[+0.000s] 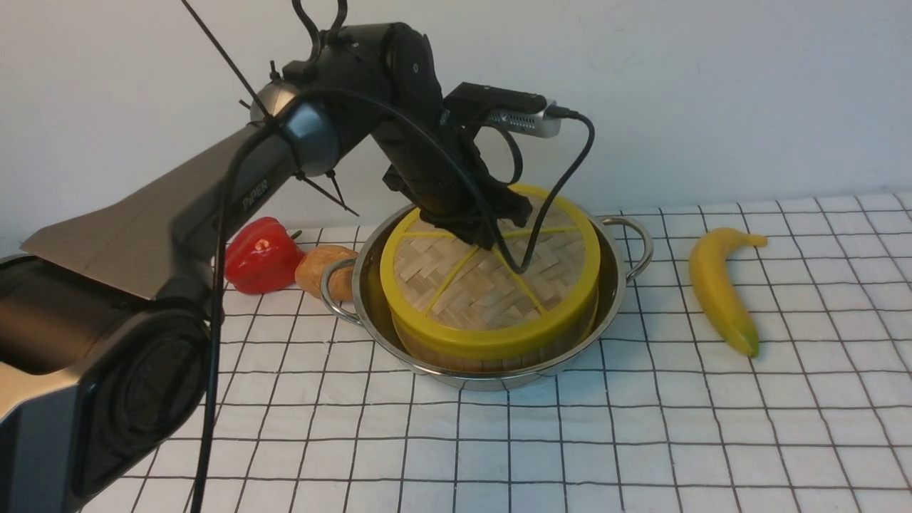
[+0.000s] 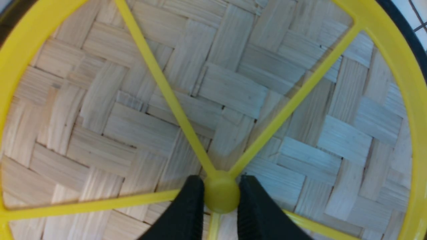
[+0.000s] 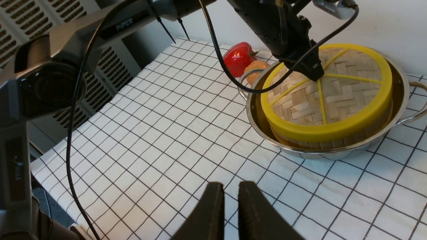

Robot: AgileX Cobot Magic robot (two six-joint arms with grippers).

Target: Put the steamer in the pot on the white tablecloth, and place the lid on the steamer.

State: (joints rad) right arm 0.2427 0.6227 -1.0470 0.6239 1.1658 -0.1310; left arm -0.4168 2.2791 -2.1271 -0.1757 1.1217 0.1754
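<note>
Bamboo on steel, stacked as wanted: reading the steamer (image 3: 327, 145) as seated inside the pot (image 1: 613, 285), mid-bench on the white tablecloth (image 1: 641, 442), with the lid (image 1: 484, 292) flat on top and rims lined up (contents hidden under it). Judging both placements done, with only letting go and backing off left to do. Can't call the left jaws: set against both sides of the knob (image 2: 221, 196), but clamped or slack not clear. Seeing the right jaws nearly together with a thin gap, empty, over bare cloth well apart from the pot. Counting: one pot with two loop handles, one steamer, one lid, one red pepper (image 1: 262, 255), one banana (image 1: 719, 285), one brown lump (image 1: 324, 269) (potato? partly behind a handle).
</note>
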